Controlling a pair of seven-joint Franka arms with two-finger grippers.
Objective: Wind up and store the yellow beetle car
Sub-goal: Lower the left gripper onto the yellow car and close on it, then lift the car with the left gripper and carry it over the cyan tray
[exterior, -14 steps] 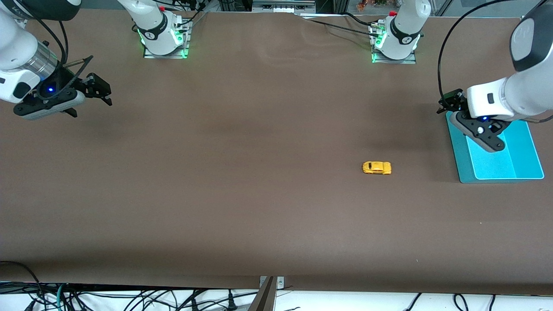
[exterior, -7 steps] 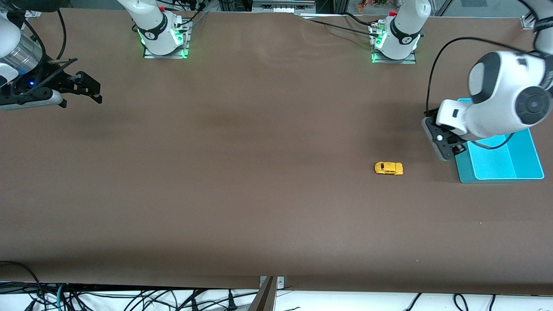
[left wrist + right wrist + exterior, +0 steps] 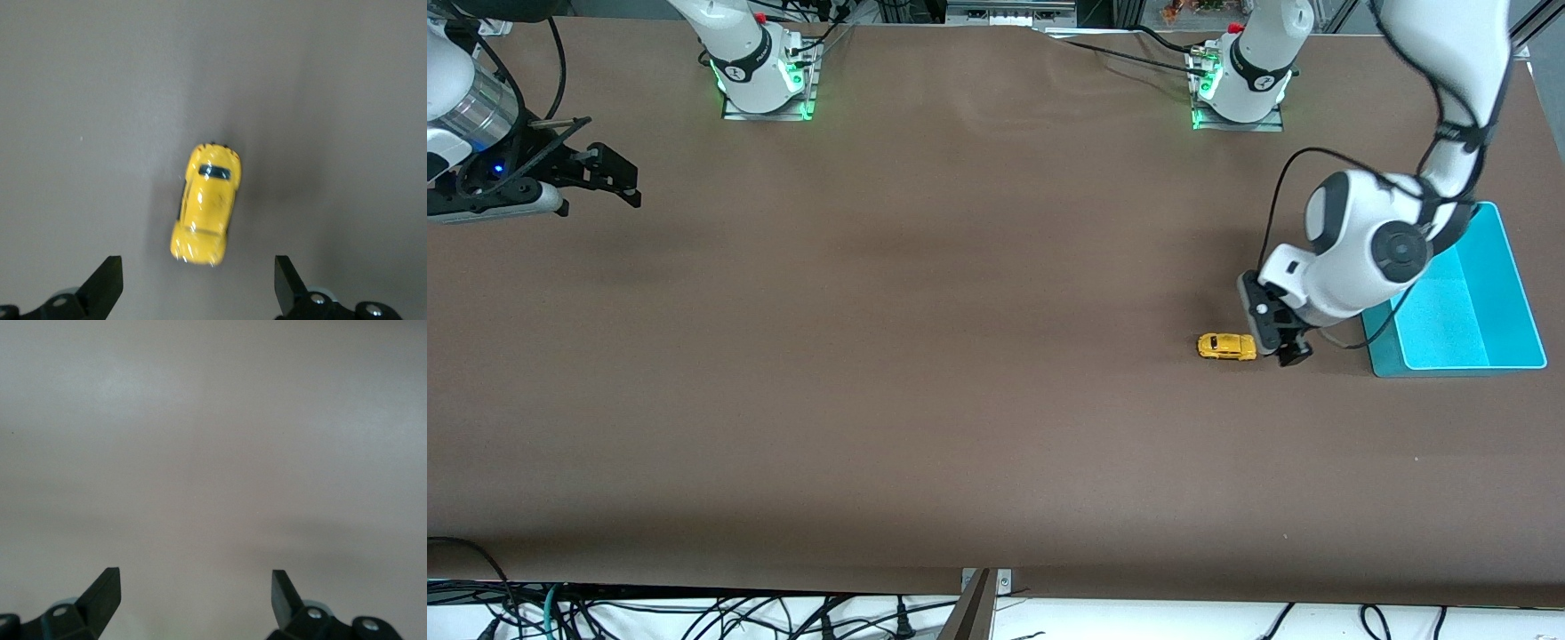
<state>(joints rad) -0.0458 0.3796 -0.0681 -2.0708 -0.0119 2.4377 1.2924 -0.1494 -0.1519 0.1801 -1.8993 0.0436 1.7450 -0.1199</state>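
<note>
The brown surface (image 3: 925, 382) spans the whole front view, with both arm bases along its top edge. The left arm reaches out from its base, bends sharply at the elbow and drops its wrist toward the surface near the teal tray (image 3: 1516, 293), which sits at the left arm's end of the surface. The right arm waits at the right arm's end, its forearm roughly level over bare surface. The left end effector (image 3: 1282, 342) hangs low, just beside the yellow beetle car (image 3: 1226, 347) and between it and the tray; in the left wrist view its fingers (image 3: 107, 283) stand wide apart, nothing between them, the car (image 3: 205, 213) just ahead of them. The right end effector (image 3: 609, 178) is likewise spread and empty.
</note>
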